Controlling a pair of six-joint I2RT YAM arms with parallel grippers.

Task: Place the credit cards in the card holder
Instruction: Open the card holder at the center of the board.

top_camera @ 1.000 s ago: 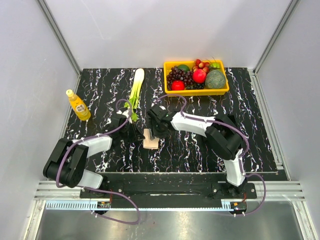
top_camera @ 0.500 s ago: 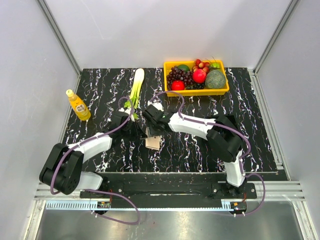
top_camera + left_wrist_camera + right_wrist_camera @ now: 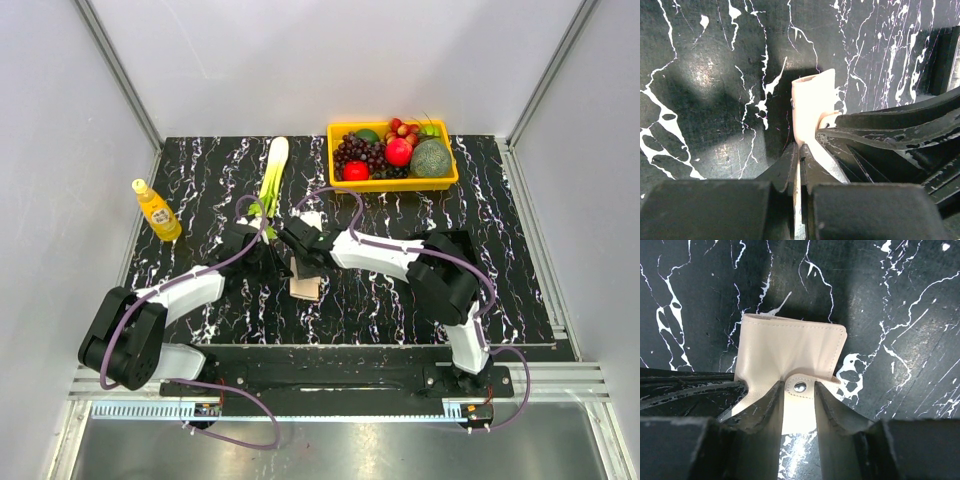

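The card holder (image 3: 304,286) lies near the middle of the tabletop (image 3: 200,180), between the two arms, and its flap looks folded over, so the step in hand is judged to be opening it. The left claw (image 3: 799,156) reaches in from about 10 o'clock and is pinched fully closed on a thin beige edge of the holder, which anchors it. The right claw (image 3: 799,390) comes from the right and stands partly open, with one finger on each side of the clasp tab (image 3: 808,388) at the holder's 6 o'clock edge in the wrist view. Whether those fingers already press on the tab cannot be told. To do this well, the right claw should close squarely across the tab just behind the snap, then peel it up and away in a shallow arc rather than tug. The left grip should hold firm so the soft leather does not slide or buckle. No credit cards show in these views.
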